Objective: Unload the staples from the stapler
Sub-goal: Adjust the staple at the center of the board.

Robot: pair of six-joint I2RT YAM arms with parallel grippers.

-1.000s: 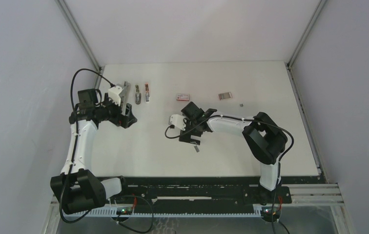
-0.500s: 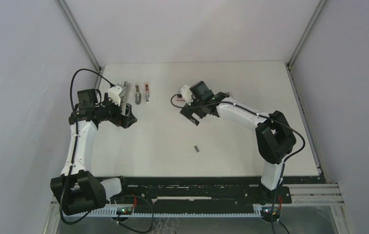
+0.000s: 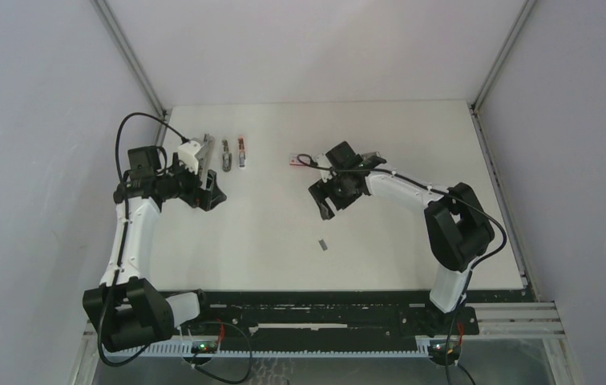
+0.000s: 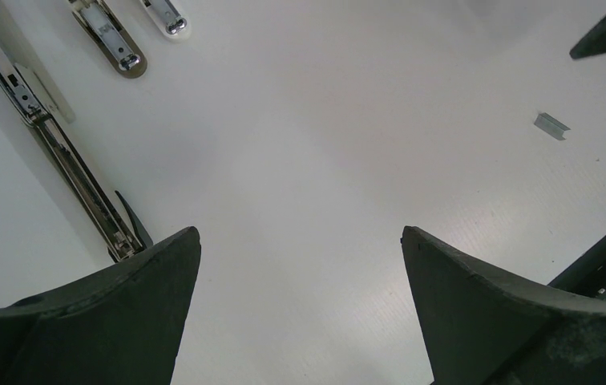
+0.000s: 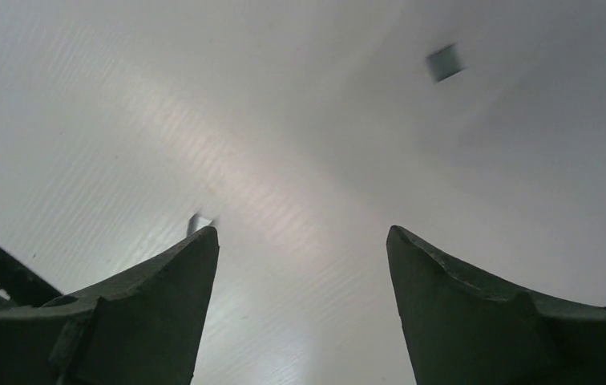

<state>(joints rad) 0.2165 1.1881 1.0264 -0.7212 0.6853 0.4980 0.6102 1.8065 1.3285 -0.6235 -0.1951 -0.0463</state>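
Right gripper [image 5: 303,313]: jaws apart, nothing between the fingers, hung over the bare white table [image 3: 268,257] mid-field. Staples [image 3: 323,244]: a small grey strip lay loose on the table just near-side of that gripper, touching nothing. Behind the right arm sat a small red-and-white box [image 3: 295,160], partly hidden, contents not visible. Left gripper [image 4: 300,313]: wide open, empty, at far left. Just beside it the stapler [image 4: 51,152] lay opened out, its rail exposed; couldn't tell if the rail held staples. A dark slim piece [image 4: 115,48] and a pale one [image 4: 167,16] lay next to the stapler.
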